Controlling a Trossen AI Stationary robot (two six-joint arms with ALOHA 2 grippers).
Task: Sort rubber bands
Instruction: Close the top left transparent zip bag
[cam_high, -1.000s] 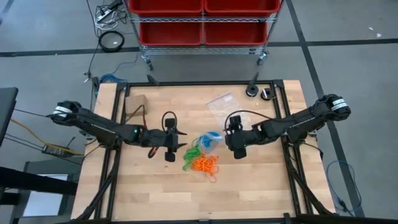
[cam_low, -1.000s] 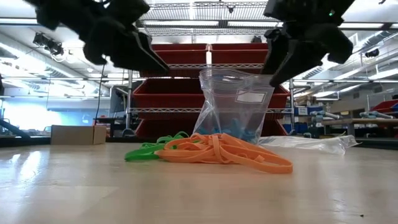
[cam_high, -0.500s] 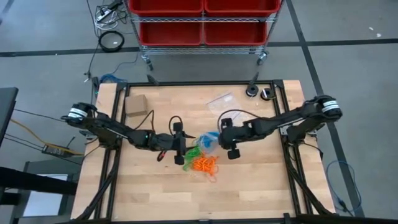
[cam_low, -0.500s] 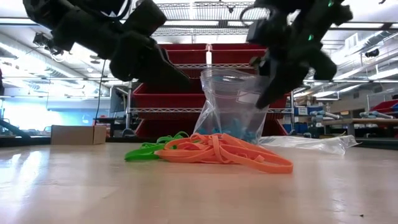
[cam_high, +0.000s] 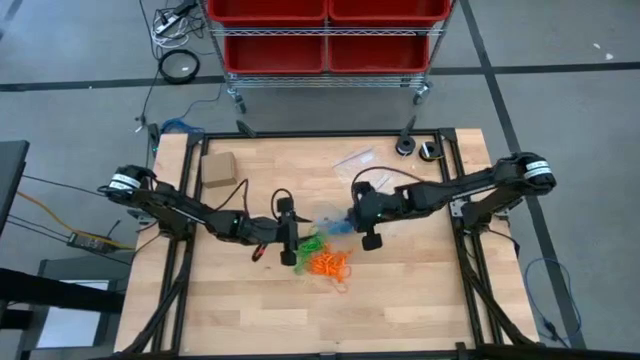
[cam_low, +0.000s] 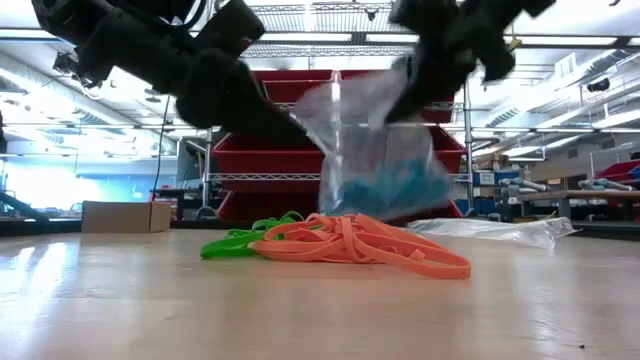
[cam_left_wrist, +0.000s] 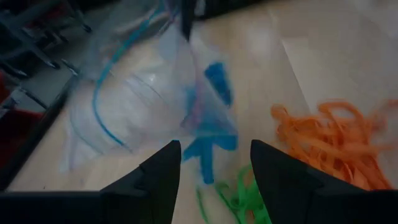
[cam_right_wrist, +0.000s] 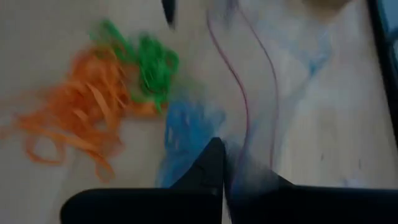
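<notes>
Clear plastic zip bag (cam_low: 375, 150) with blue rubber bands (cam_low: 385, 188) inside is up off the table, right gripper (cam_right_wrist: 219, 163) pinched shut on its edge

- bag hangs over the far side of the loose pile, around table centre; the blue ones sit bunched in its lower end
- orange rubber bands (cam_high: 328, 264) lie in a heap on the wood, near side of the pile; green rubber bands (cam_high: 312, 245) touch them on the left/far side
- left gripper (cam_left_wrist: 214, 163) sits just left of the pile, well above the table, fingers apart and nothing between them; the green bands and the bag's blue end lie right ahead of it
- left wrist view: bag mouth with a blue zip line, wall crumpled, blue bands showing through the plastic
- second zip bag (cam_high: 357, 161) lies flat on the far part of the table, apart from the pile
- small cardboard box (cam_high: 217, 168) at far left of the wooden table (cam_high: 400, 310)
- two small round dark items at the far right edge, can't tell what they are
- red bins (cam_high: 325, 35) on a wire shelf cart beyond the far edge
</notes>
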